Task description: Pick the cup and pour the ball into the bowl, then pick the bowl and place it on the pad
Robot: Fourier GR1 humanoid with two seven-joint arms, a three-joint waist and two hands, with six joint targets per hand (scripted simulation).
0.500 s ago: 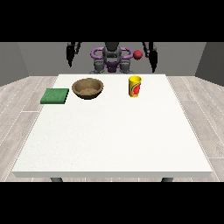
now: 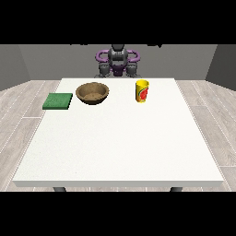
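A yellow cup (image 2: 142, 91) with a red mark stands upright on the white table (image 2: 120, 143), at the far right of centre. I cannot see the ball; the cup's inside is hidden. The brown bowl (image 2: 93, 92) sits to the cup's left. Further left, the green pad (image 2: 58, 101) lies near the table's edge. The robot's torso (image 2: 118, 62) is behind the far edge with both arms raised. Only a dark sliver of the hand at the view's right (image 2: 156, 45) and of the hand at the view's left (image 2: 81, 44) shows at the scene's top edge, far above the cup and bowl.
The table's front half is bare white surface. Grey plank floor (image 2: 18, 106) surrounds the table on both sides.
Both hands hung beside the robot's shoulders before; they have since risen to the scene's top edge. A red ball seen near the hand at the view's right no longer shows.
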